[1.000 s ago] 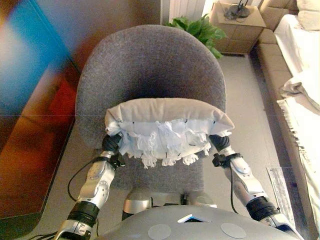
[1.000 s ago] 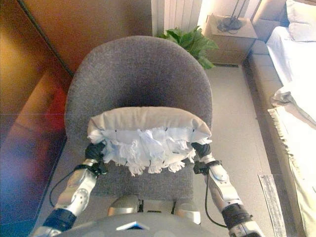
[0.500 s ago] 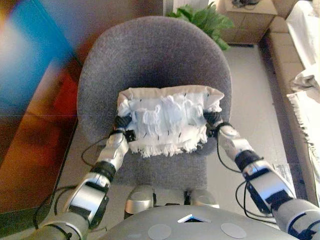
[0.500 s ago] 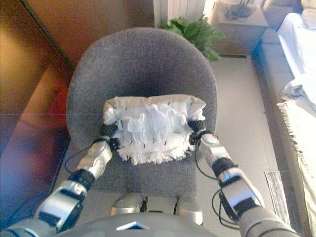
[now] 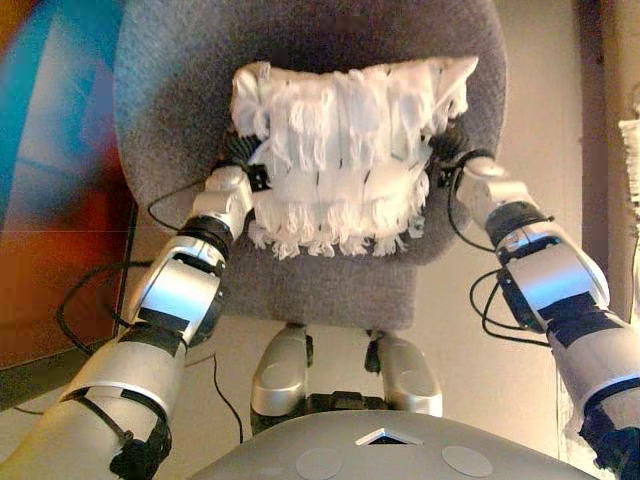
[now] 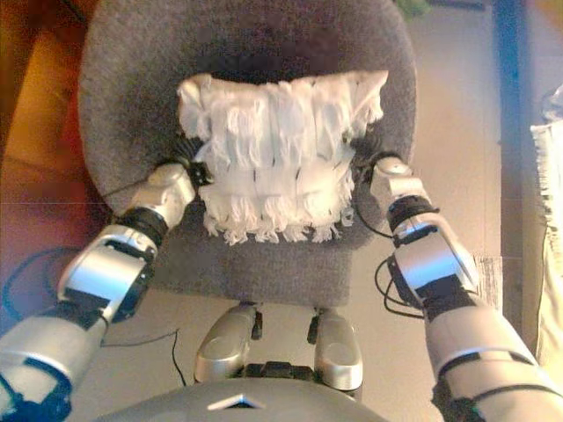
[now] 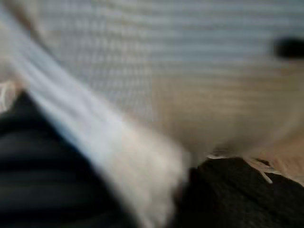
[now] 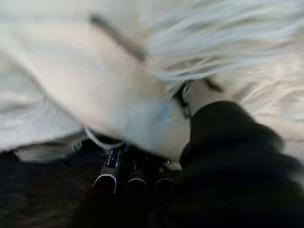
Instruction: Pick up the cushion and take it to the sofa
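The cushion (image 5: pixel 340 150) is white with a fringed, tufted face turned up, and it sits over the seat of a grey fabric chair (image 5: pixel 330 285). My left hand (image 5: pixel 238 158) is against its left side. My right hand (image 5: pixel 450 152) is against its right side. Both arms are stretched forward, with the cushion held between the two hands. My dark fingers show at the cushion's edges. The left wrist view is filled by the cushion's cloth (image 7: pixel 190 71). The right wrist view shows the cushion (image 8: pixel 71 71) lying over the hand, with the dark chair below it.
The chair's round back curves behind the cushion. A glossy reddish-brown panel (image 5: pixel 60 200) runs along the left. Pale floor (image 5: pixel 470 350) lies to the right of the chair. A white fringed throw (image 5: pixel 632 150) shows at the right edge.
The view has tilted down. Both arms have stretched forward, carrying the cushion away from my body towards the chair's back. Its fringed face has turned up.
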### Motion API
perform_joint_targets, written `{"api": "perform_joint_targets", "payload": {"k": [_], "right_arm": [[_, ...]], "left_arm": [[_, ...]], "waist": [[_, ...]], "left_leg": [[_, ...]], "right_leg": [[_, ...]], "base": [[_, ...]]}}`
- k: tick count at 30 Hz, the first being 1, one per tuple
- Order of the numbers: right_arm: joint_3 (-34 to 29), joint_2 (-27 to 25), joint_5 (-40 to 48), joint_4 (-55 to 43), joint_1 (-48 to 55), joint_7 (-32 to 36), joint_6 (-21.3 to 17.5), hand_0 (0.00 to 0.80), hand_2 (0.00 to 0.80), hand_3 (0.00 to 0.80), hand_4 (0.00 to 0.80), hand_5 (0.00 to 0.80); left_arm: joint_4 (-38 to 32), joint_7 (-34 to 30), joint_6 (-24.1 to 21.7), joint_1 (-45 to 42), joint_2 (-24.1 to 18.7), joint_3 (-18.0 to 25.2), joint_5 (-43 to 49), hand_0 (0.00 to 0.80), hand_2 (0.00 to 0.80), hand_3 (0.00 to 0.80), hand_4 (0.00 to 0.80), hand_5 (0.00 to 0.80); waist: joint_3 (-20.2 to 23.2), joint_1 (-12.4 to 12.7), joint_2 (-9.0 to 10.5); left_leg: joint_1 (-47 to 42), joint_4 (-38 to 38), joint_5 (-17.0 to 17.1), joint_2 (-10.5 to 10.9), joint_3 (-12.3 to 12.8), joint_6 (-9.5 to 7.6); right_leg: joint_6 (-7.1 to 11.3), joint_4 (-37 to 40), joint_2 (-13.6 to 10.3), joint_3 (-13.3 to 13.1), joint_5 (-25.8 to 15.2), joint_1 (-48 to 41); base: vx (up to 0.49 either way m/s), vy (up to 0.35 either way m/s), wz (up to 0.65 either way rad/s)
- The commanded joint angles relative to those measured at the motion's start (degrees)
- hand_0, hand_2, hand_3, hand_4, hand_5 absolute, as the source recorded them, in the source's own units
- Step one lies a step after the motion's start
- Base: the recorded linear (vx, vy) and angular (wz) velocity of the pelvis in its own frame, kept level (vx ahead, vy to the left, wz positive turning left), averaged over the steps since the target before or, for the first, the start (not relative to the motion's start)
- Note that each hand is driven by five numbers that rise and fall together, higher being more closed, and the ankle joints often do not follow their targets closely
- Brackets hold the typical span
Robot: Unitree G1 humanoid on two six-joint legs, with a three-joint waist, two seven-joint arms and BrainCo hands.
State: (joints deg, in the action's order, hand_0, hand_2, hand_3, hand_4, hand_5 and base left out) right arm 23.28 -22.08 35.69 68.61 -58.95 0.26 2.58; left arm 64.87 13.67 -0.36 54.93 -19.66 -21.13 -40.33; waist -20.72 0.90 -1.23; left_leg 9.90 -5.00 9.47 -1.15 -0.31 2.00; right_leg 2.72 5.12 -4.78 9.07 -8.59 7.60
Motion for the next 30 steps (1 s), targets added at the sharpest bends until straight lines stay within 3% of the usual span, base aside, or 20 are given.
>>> {"api": "perform_joint_targets", "payload": {"k": [1, 8, 10, 13, 16, 22, 26, 30], "right_arm": [[0.57, -4.51, 1.16, -1.84, -7.8, -5.11, -6.35, 0.0, 0.0, 0.0, 0.0, 0.0], [-4.02, -14.78, 3.47, -4.62, -0.03, -7.02, -9.21, 0.0, 0.0, 0.0, 0.0, 0.0], [-7.56, -17.24, 1.24, -6.83, 6.04, -8.11, -10.74, 0.0, 0.0, 0.0, 0.0, 0.0], [-12.5, -20.28, -2.3, -8.39, 15.89, -9.77, -10.66, 0.0, 0.0, 0.0, 0.0, 0.0], [-17.23, -21.53, -4.47, -8.64, 24.9, -12.56, -9.83, 0.0, 0.0, 0.0, 0.0, 0.0], [-26.79, -17.41, -7.4, -6.36, 46.14, -16.07, -8.16, 0.0, 0.0, 0.0, 0.0, 0.0], [-30.66, -11.96, -9.05, -1.27, 55.4, -14.15, -7.9, 0.0, 0.0, 0.0, 0.0, 0.0], [-27.45, -3.05, -15.31, 2.96, 60.7, -10.7, -4.92, 0.0, 0.0, 0.0, 0.0, 0.0]], "left_arm": [[4.83, 1.82, -1.12, 6.76, 1.07, -2.09, -0.95, 0.0, 0.0, 0.0, 0.0, 0.0], [8.54, 0.56, -1.18, 0.64, -9.76, 2.17, 0.26, 0.0, 0.0, 0.0, 0.0, 0.0], [8.02, -0.12, -2.32, -4.75, -12.34, 4.7, 1.73, 0.0, 0.0, 0.0, 0.0, 0.0], [6.13, -0.54, -4.1, -12.47, -15.77, 7.11, 7.88, 0.0, 0.0, 0.0, 0.0, 0.0], [4.24, 0.82, -3.52, -19.24, -17.71, 9.62, 7.72, 0.0, 0.0, 0.0, 0.0, 0.0], [2.12, 8.55, -8.02, -37.14, -15.23, 18.08, 12.04, 0.0, 0.0, 0.0, 0.0, 0.0], [3.15, 6.99, -7.59, -46.14, -10.2, 21.91, 16.81, 0.0, 0.0, 0.0, 0.0, 0.0], [5.04, 3.21, -2.4, -52.62, -2.98, 23.28, 15.48, 0.0, 0.0, 0.0, 0.0, 0.0]], "waist": [[-1.1, -1.1, 0.65], [0.47, -1.24, 1.69], [1.48, -1.45, 1.84], [3.15, -1.59, 1.73], [4.52, -1.59, 1.56], [7.92, -1.24, 2.26], [10.71, -0.69, 2.81], [12.08, -0.32, 3.06]], "left_leg": [[-2.61, 0.74, -6.31, 1.14, 1.35, 1.51], [-3.78, 2.14, -8.03, 0.88, 3.47, 1.4], [-4.58, 2.64, -8.79, 0.84, 3.86, 1.26], [-6.1, 2.85, -9.69, 0.84, 4.38, 1.01], [-7.56, 2.8, -10.22, 0.84, 4.51, 0.8], [-11.36, 2.24, -11.06, 0.78, 4.8, 0.13], [-13.93, 1.25, -11.17, 0.84, 4.62, -0.02], [-16.09, 0.31, -11.07, 1.04, 4.09, -0.24]], "right_leg": [[3.19, -0.28, -1.48, -2.25, 3.13, -0.72], [3.3, -1.85, -2.07, -0.22, 4.79, -1.25], [3.26, -2.24, -2.0, -0.08, 5.41, -1.88], [3.25, -2.52, -1.95, 0.04, 6.2, -3.14], [3.12, -2.62, -1.76, 0.16, 6.69, -4.46], [2.84, -1.94, -1.28, 0.45, 7.45, -8.63], [2.43, -1.32, -0.59, 0.64, 7.85, -11.31], [1.81, -0.65, 0.14, 0.69, 7.91, -13.54]], "base": [[0.021, 0.019, 0.08], [0.048, -0.006, 0.02], [0.107, 0.006, 0.02], [0.109, 0.017, 0.02], [0.084, 0.009, -0.01], [0.092, -0.036, -0.14], [0.084, -0.069, -0.03], [0.005, -0.06, -0.02]]}}
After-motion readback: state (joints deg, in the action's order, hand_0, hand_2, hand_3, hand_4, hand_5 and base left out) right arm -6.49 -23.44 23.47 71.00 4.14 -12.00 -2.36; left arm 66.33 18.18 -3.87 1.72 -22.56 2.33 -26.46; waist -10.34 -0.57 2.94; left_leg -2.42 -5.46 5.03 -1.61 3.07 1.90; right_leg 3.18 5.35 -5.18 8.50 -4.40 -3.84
